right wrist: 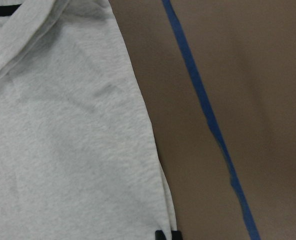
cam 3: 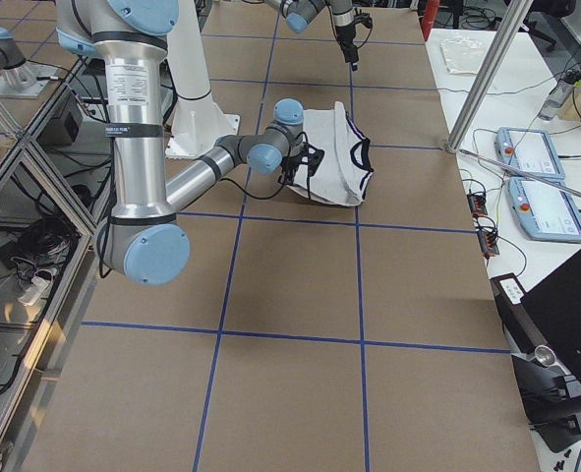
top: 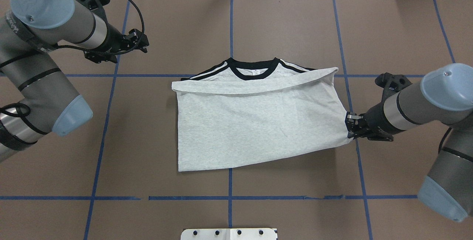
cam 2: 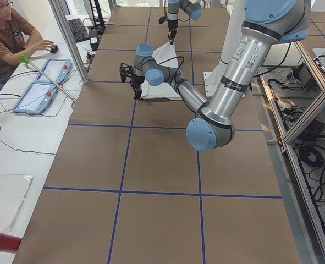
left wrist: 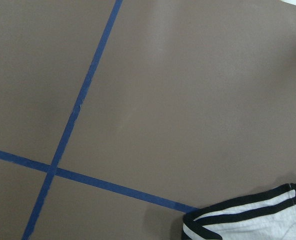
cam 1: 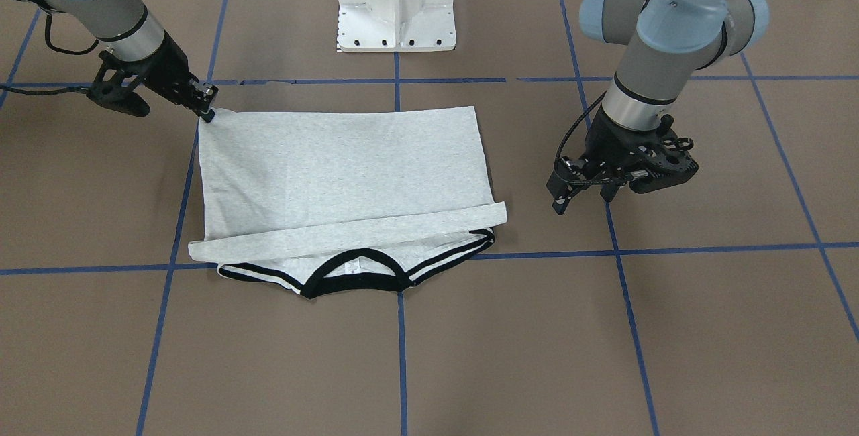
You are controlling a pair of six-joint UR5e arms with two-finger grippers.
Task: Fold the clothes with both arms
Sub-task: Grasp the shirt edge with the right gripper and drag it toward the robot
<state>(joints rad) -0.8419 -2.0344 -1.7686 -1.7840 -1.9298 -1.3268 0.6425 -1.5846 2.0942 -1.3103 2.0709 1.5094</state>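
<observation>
The grey T-shirt (cam 1: pixel 342 168) (top: pixel 258 125) lies folded at the table's middle, plain back up. Its black collar (top: pixel 253 66) and striped shoulder trim stick out along the edge far from the robot. My right gripper (top: pixel 349 125) (cam 1: pixel 209 114) is shut on the shirt's near right corner, which it holds slightly raised. Two black fingertips show at the cloth edge in the right wrist view. My left gripper (top: pixel 145 42) (cam 1: pixel 584 200) hovers open and empty, off the shirt to its left. The left wrist view catches only the striped trim (left wrist: pixel 253 220).
Blue tape lines (top: pixel 230 29) divide the brown table into squares. The white pedestal base (cam 1: pixel 396 7) stands at the robot's side of the table. A person (cam 2: pixel 8 33) sits at a side bench with tablets (cam 2: pixel 38 88) beyond the table's far long edge.
</observation>
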